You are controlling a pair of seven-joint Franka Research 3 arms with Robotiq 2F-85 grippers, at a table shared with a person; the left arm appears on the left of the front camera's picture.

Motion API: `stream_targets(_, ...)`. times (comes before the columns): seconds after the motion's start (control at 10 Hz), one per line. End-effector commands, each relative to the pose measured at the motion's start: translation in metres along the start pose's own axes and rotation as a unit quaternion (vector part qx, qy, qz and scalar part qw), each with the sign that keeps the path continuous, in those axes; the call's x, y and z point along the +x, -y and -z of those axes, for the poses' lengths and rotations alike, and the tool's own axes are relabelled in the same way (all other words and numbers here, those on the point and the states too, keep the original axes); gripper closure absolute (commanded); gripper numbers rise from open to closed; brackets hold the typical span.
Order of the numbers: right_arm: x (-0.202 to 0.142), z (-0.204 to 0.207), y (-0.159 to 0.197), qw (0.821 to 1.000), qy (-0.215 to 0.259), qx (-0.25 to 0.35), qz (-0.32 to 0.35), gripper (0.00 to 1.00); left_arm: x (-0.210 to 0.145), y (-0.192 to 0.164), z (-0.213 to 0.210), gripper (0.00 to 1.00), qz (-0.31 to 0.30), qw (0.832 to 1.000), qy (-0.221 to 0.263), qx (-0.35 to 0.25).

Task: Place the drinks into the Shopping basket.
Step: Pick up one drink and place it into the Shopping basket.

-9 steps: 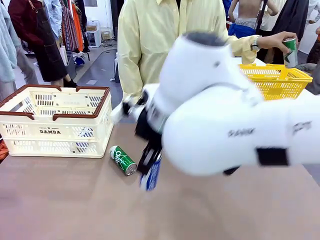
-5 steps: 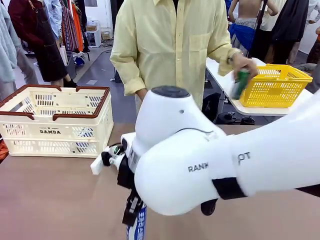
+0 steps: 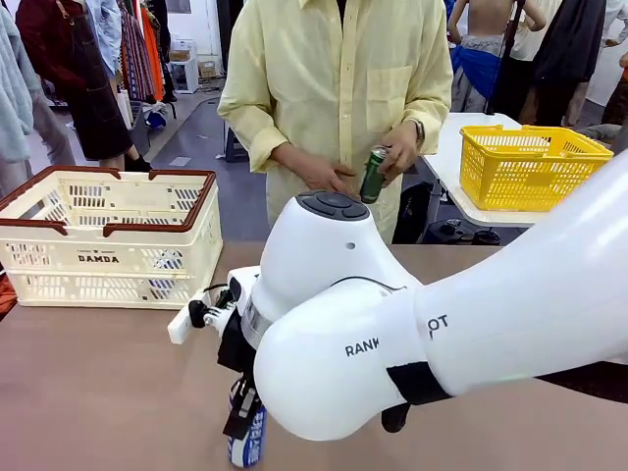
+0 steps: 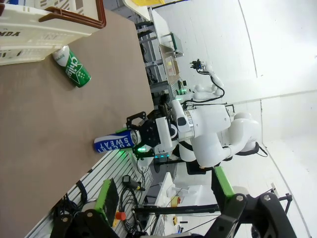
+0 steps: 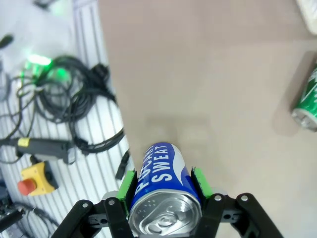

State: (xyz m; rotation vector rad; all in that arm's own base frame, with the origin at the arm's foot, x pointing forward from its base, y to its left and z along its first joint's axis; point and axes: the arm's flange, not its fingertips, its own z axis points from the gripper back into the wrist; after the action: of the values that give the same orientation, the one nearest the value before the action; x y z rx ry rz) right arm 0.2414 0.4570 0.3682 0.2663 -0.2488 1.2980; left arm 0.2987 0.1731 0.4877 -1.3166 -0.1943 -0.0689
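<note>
At the near edge of the table (image 3: 118, 392) the right gripper (image 5: 165, 184) is clamped on the blue can (image 5: 161, 191), a smooth thin metal cylinder that may slip or dent under a wrong squeeze. The left gripper (image 4: 164, 177) stands wide, holding nothing. Farther, a green can (image 4: 72, 67) lies on its side just beside the Shopping basket (image 3: 108, 257); being round, it could roll if brushed. This slotted plastic basket, far left, has a raised brown rim (image 3: 147, 228) that a low carry might strike.
</note>
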Motion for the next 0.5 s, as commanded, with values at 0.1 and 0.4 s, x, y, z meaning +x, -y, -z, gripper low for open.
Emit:
stream_targets(0.1, 0.013, 0.003, 0.015, 0.997, 0.037, -0.063, -0.002, 1.00, -0.003, 0.002, 0.001, 0.00, -0.002, 1.000, -0.002, -0.002)
stream_targets(0.4, 0.032, 0.012, 0.039, 0.996, 0.023, -0.088, 0.008, 1.00, -0.003, 0.002, 0.001, 0.00, -0.002, 1.000, -0.002, -0.002)
